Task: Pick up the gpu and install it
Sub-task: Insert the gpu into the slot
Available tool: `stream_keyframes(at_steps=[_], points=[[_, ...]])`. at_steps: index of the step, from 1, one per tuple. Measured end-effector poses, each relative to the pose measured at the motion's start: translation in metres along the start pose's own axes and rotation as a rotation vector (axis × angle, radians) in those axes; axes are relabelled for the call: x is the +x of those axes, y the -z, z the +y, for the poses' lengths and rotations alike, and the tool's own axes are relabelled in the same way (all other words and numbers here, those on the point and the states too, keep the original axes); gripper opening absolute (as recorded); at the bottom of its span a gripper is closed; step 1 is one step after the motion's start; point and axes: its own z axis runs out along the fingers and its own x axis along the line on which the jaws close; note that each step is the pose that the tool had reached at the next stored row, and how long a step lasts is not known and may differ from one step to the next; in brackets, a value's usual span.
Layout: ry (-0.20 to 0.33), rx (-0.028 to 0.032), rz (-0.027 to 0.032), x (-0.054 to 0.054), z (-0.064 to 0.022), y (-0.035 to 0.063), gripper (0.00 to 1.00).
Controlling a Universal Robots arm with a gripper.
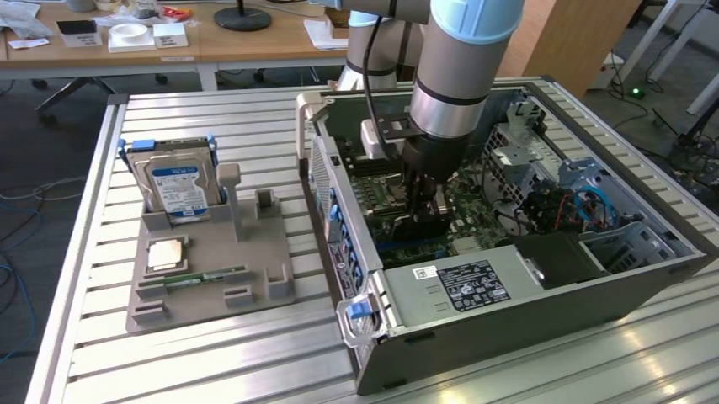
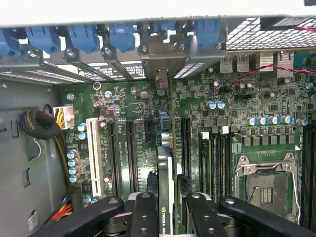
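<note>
Gripper (image 2: 165, 207) fingers sit clamped on the gpu (image 2: 165, 173), which stands edge-on over the motherboard (image 2: 237, 108), low in the middle of the wrist view. In the exterior view the gripper (image 1: 425, 202) reaches down inside the open computer case (image 1: 528, 286) at centre frame. Seating it well, I'd judge, means keeping the card square to the long slot and its bracket end lined up with the rear opening. The case lies on a slatted metal counter (image 1: 225, 353); a grey holder (image 1: 214, 278) with a hard drive (image 1: 178, 187) stands at the left, office desks behind.
</note>
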Motion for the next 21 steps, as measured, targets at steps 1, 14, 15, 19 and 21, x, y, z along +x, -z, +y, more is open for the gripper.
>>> stream_keyframes(at_steps=[1, 14, 15, 19, 21], points=[[0.000, 0.0001, 0.0002, 0.0000, 0.0000, -0.0004, 0.27], [0.000, 0.0003, -0.0018, 0.0001, 0.0007, -0.0022, 0.27], [0.000, 0.0006, -0.0017, 0.0001, 0.0010, -0.0022, 0.27], [0.000, 0.0010, -0.0019, 0.0002, 0.0015, -0.0022, 0.27], [0.000, 0.0009, -0.0015, 0.0002, 0.0016, -0.0022, 0.27]])
